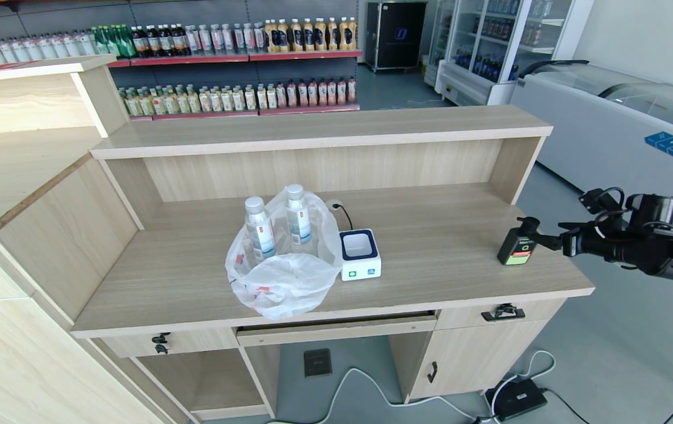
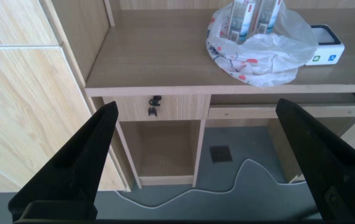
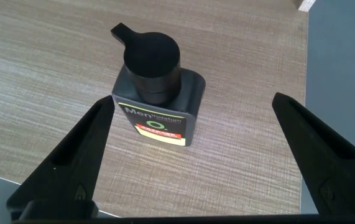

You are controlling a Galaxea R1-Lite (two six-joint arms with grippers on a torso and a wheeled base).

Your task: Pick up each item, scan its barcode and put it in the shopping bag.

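Two clear plastic bottles with white caps stand upright inside a translucent white plastic shopping bag, which sits open near the middle of the pale wood-grain tabletop. Just beside the bag, on the side toward the robot's right, we see a small white square barcode scanner with a dark blue rim. Its window faces up and a thin black cable runs from behind it toward the back of the tabletop. Well apart from these, near the right front corner of the tabletop, a dark grey pump bottle with a black pump head and a green and white label stands upright. The right pincer hangs level with this bottle, just beside it. Its fingers are spread wide and, in the right wrist view, the bottle shows in the gap between them, apart from both. The left pincer is also spread wide. It is held in front of the desk, higher than the tabletop's front edge, and faces a drawer with a key in its lock, with the bag and scanner farther off.
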